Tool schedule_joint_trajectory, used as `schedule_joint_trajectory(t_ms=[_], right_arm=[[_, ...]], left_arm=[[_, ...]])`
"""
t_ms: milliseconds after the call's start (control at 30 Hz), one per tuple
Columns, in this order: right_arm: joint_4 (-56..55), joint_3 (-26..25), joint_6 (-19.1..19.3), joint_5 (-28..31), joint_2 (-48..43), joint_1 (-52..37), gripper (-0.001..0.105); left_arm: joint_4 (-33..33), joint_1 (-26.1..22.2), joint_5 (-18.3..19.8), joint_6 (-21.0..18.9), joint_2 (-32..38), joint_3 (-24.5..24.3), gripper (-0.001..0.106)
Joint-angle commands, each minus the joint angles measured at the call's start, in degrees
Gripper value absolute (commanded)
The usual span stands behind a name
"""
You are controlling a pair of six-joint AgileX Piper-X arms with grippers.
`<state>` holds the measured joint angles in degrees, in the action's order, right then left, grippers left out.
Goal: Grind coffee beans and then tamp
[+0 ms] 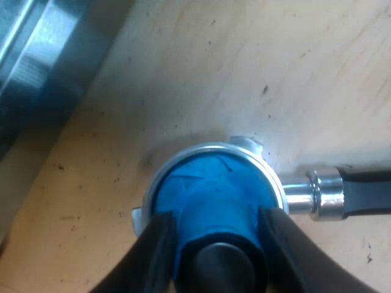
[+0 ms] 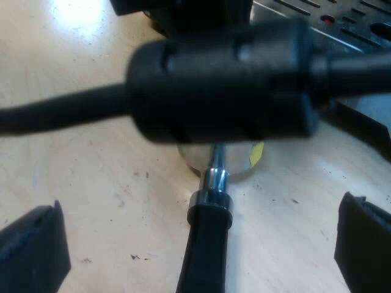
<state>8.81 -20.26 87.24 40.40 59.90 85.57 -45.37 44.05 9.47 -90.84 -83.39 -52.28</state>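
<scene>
The blue tamper (image 1: 211,189) is seated upright in the round metal basket of the holder (image 1: 201,148), whose rim is seen ringing it. The tamper is clasped by the left gripper (image 1: 217,232): one black finger (image 1: 153,250) is pressed against each side of the blue body, and a dark rounded top is seen between them. The holder is laid flat on the pale wooden table (image 1: 214,73), with its shiny neck and dark handle (image 1: 366,192) stretched out sideways from the basket. A metal edge of the machine (image 1: 43,55) is seen near the holder, apart from it.

The right gripper (image 2: 198,244) is held low over the table with its fingers spread wide. The handle is seen between them, touched by neither finger. Beyond the handle's shiny neck, part of the basket is made out, and the machine's slotted metal front is seen past it.
</scene>
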Motion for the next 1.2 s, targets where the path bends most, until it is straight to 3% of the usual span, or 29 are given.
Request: schedule_joint_trajectory(t_ms=[33,333,700,833,1000,1200], right_arm=[[0.44,0.13,0.28,0.81,-0.32,-0.24,0.09],[0.44,-0.36,1.61,0.84,-0.45,-0.24,0.09],[0.44,-3.53,5.29,0.57,-0.45,-0.24,0.09],[0.44,-4.88,5.59,-1.43,-0.34,-0.24,0.09],[0.79,-5.98,5.61,-5.56,-0.34,-0.24,0.09],[3.71,-5.96,8.56,-7.48,-0.34,-0.72,0.09]], left_arm=[[-2.03,0.43,-1.05,-0.12,-0.22,-0.64,0.0],[-4.12,0.43,-1.05,-0.12,5.53,-4.93,0.0],[-9.35,-0.92,-1.2,-0.23,13.08,-4.92,0.0],[-11.34,-2.78,-1.12,-0.26,15.06,-4.68,0.0],[-13.17,-9.84,-1.12,-0.26,19.44,-0.41,0.0],[-13.16,-12.99,-1.12,-0.26,21.41,1.97,0.0]])
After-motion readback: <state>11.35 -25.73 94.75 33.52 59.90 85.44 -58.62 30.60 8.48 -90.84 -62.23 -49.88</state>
